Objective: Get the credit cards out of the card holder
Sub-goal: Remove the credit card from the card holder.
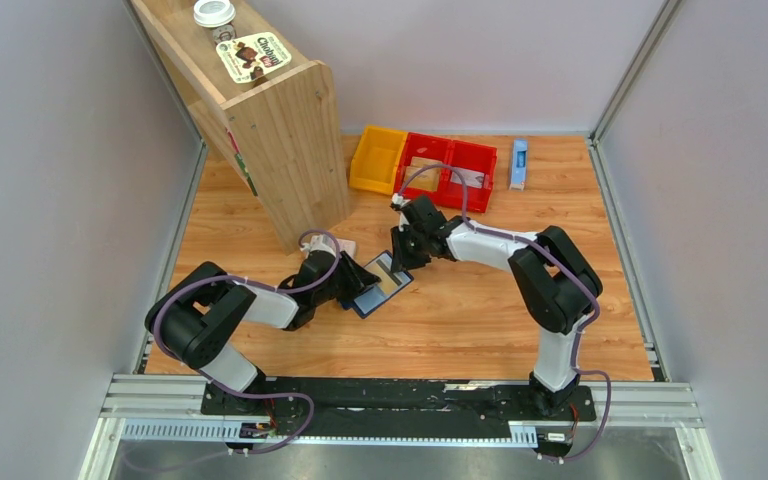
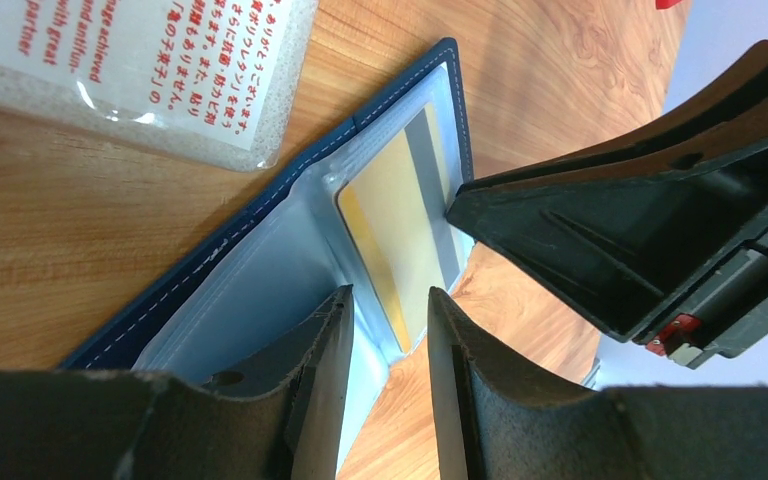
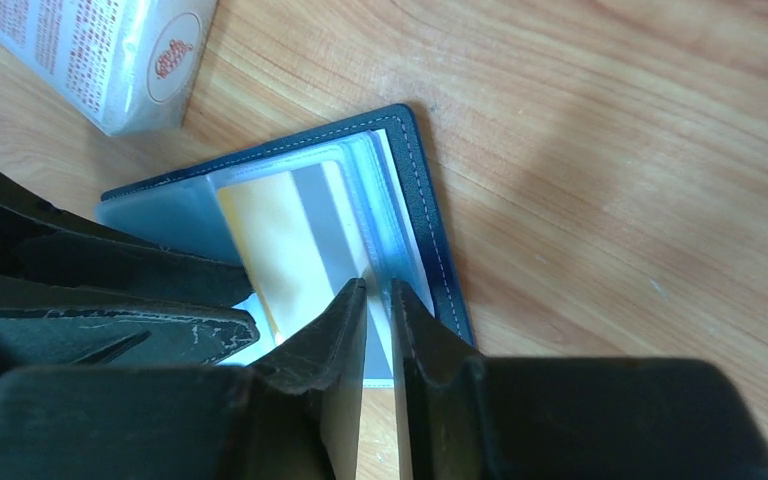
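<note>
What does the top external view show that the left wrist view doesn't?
Only top external: wooden shelf, yellow bin, red bins, blue-and-white box. Only left wrist: red print on the packet. Both: the open card holder, right end effector at the card's edge.

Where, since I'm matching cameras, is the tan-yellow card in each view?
Top external: tan-yellow card mid-table, inside the open card holder.
Left wrist: mid-frame, sleeved.
Right wrist: left of centre.
Shared landmark: the card holder's stitched navy edge.
</note>
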`<act>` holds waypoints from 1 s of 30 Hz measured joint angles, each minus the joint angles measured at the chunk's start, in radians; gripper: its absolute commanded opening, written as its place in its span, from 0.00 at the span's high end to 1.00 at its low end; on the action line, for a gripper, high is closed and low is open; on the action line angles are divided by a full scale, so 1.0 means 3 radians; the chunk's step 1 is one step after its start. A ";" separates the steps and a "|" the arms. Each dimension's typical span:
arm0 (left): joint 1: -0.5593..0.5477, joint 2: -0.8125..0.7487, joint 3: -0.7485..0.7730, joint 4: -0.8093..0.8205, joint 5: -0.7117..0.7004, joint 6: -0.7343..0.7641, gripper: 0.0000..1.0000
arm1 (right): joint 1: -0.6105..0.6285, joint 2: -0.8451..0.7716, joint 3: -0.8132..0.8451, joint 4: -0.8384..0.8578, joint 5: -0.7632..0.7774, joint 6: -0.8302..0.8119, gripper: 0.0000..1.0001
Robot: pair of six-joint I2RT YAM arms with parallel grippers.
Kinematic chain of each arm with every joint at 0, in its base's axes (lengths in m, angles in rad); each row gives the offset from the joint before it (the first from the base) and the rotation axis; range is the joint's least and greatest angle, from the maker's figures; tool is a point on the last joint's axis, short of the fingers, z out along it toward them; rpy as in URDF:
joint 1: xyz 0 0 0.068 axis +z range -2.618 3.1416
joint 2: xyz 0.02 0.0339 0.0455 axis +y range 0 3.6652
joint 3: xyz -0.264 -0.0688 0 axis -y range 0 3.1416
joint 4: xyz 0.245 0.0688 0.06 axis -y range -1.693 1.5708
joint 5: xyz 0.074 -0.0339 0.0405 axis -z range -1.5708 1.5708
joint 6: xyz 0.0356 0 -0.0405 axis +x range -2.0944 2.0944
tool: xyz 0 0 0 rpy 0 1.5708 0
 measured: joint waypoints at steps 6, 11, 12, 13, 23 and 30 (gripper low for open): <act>0.0009 0.0013 -0.0033 0.0070 0.0001 -0.0037 0.58 | 0.0022 0.0046 -0.0004 0.0018 -0.0106 -0.0009 0.82; 0.0025 0.0034 -0.0100 0.0215 0.0013 -0.0061 0.60 | 0.0066 0.0046 -0.0046 0.0055 -0.0146 -0.0008 0.82; 0.0027 0.0034 -0.0117 0.0239 0.0013 -0.0064 0.62 | 0.0067 0.0046 -0.0048 0.0058 -0.0148 -0.0008 0.82; 0.0028 0.0034 -0.0139 0.0273 0.0011 -0.0064 0.65 | 0.0067 0.0046 -0.0048 0.0062 -0.0151 -0.0006 0.82; 0.0034 -0.0042 -0.0367 0.0506 -0.0047 -0.0069 0.84 | 0.0089 0.0047 -0.0084 0.0094 -0.0169 0.0034 0.83; 0.0038 -0.0234 -0.0437 0.0515 -0.0076 -0.0057 0.85 | 0.0089 0.0048 -0.0098 0.0120 -0.0169 0.0074 0.83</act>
